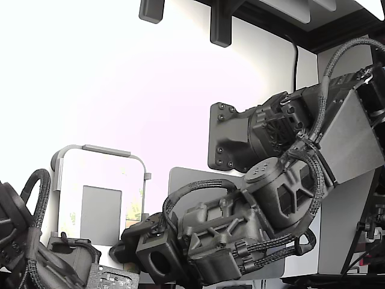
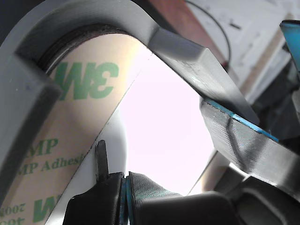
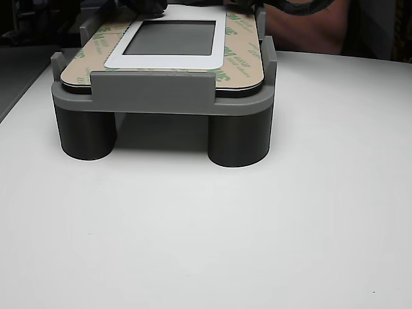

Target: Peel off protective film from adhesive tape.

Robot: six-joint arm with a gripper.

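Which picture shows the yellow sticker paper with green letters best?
The wrist view: the protective film fills it close up, green print readable. The other view shows it bordering the plate on the grey fixture. The exterior view shows only a washed-out sliver.

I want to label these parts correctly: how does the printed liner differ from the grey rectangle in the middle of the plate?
The protective film is tan with green logos; the grey patch is plain and dark. The film runs as a band along the plate's edges; the patch sits centred inside a white border. Both lie flat on the same plate.

White tabletop (image 3: pixel 257 244) under bright, washed-out light; dark shelving (image 1: pixel 337 18) behind.
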